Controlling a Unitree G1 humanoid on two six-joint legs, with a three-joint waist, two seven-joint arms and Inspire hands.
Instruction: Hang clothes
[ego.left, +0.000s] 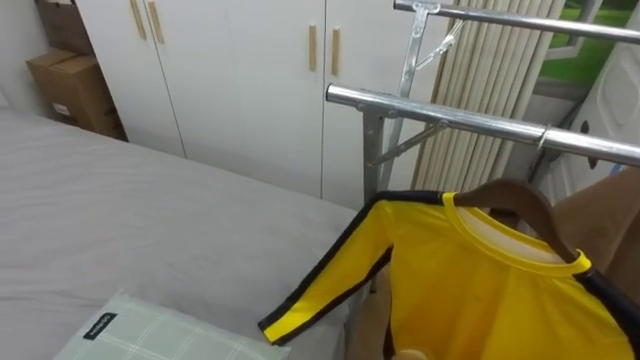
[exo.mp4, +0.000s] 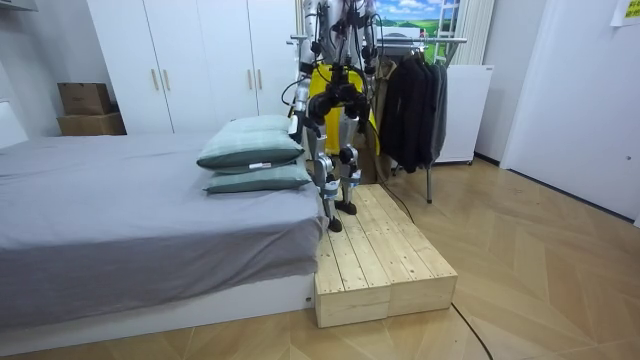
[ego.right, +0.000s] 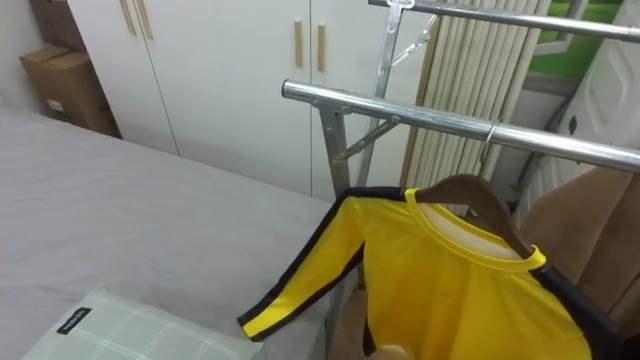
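Glossy yellow jersey shirt with black trim (ego.right: 450, 290), draped over a curved brown wooden hanger (ego.right: 470, 192) whose wire hook meets the polished round steel rail (ego.right: 400, 113), right of the smooth grey bed (ego.right: 150, 220). The left robot hand (exo.mp4: 322, 104) and right robot hand (exo.mp4: 352, 96) are raised by the shirt; whether they grasp anything cannot be told.

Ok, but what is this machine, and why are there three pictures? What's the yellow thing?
It is a robot shaped like a person, standing on a wooden platform beside a bed. One picture comes from a camera across the room and shows most of the robot. The other two come from its two eyes, looking down at its work, so they look nearly alike. Two pillows lie on the bed. The yellow thing is a shirt on a wooden hanger, whose hook sits over a metal rail of a clothes rack. Dark clothes hang there too.
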